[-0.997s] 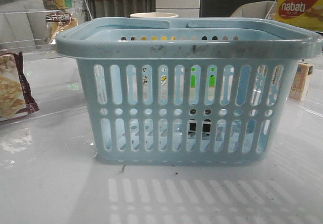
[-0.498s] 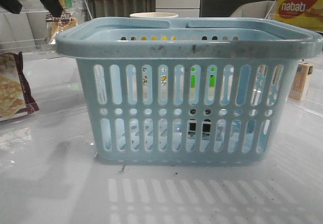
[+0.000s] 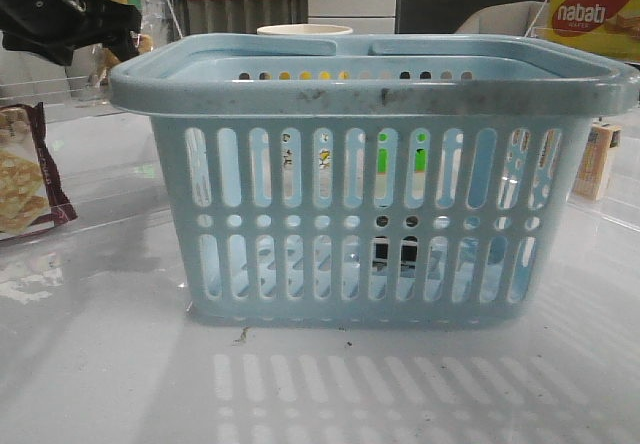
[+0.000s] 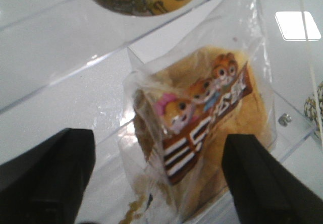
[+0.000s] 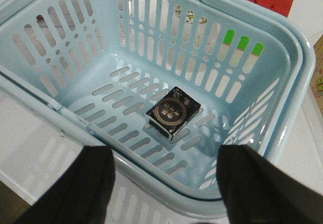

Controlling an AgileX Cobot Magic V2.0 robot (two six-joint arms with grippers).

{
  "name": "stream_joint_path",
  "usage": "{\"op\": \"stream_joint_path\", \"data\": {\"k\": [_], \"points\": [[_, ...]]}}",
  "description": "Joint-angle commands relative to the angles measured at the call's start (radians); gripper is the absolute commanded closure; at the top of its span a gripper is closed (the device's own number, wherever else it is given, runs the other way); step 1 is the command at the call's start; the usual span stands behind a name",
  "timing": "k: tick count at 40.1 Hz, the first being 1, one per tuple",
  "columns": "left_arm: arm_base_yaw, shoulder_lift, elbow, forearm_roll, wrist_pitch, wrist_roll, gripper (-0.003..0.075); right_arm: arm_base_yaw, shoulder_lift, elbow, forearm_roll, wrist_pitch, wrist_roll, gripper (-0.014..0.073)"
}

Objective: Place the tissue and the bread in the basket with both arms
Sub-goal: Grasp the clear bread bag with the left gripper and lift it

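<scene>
Basket (image 3: pixel 370 179) filled the middle of the front view, its wide scuffed rim level and both handles folded down flat. Bare white table (image 3: pixel 100 364) lay open in front of it and to either side. A maroon-edged cracker packet (image 3: pixel 25 174) rested near the left edge, well apart from the basket wall. The left gripper (image 3: pixel 60 19) hung dark and blurred in the upper left corner, above and beyond the basket's left rim; whether its jaws stood apart could not be told from here. Through the lower front slots a small dark patch of the tissue (image 3: pixel 395 254) showed low on the basket floor. A yellow-and-red Nabati box (image 3: pixel 595 14) sat on a shelf at the upper right.

Seen from the left wrist, the left gripper (image 4: pixel 161 178) had its two black fingers (image 4: pixel 48 178) spread wide, with the bread (image 4: pixel 202 128) between them and touched by neither. The bread lay in its clear plastic packet on a clear acrylic shelf (image 4: pixel 75 62), hemmed by transparent edges.

Seen from the right wrist, the right gripper (image 5: pixel 166 188) hovered over the basket's (image 5: pixel 298 82) near rim with jaws apart and holding nothing. The tissue (image 5: pixel 173 112) lay flat near the middle of the slotted floor, black face up, clear of all four walls.
</scene>
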Motion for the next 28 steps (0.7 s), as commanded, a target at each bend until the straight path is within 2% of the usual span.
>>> {"op": "stream_joint_path", "data": {"k": [1, 9, 14, 22, 28], "points": [[-0.010, -0.054, -0.041, -0.011, -0.120, -0.008, 0.0311, 0.000, -0.012, -0.029, -0.009, -0.067, -0.003, 0.0054], [-0.012, -0.056, -0.041, -0.011, -0.110, -0.008, 0.0540, 0.000, -0.012, -0.029, -0.009, -0.068, -0.003, 0.0054], [-0.014, -0.089, -0.041, -0.011, -0.056, -0.008, 0.0631, 0.000, -0.012, -0.029, -0.009, -0.068, -0.003, 0.0054], [-0.030, -0.222, -0.041, -0.014, 0.029, -0.008, 0.0629, 0.000, -0.012, -0.029, -0.009, -0.068, -0.003, 0.0054], [-0.065, -0.358, -0.041, -0.011, 0.109, 0.058, 0.0629, 0.000, -0.012, -0.029, -0.009, -0.067, -0.003, 0.0054]]}}
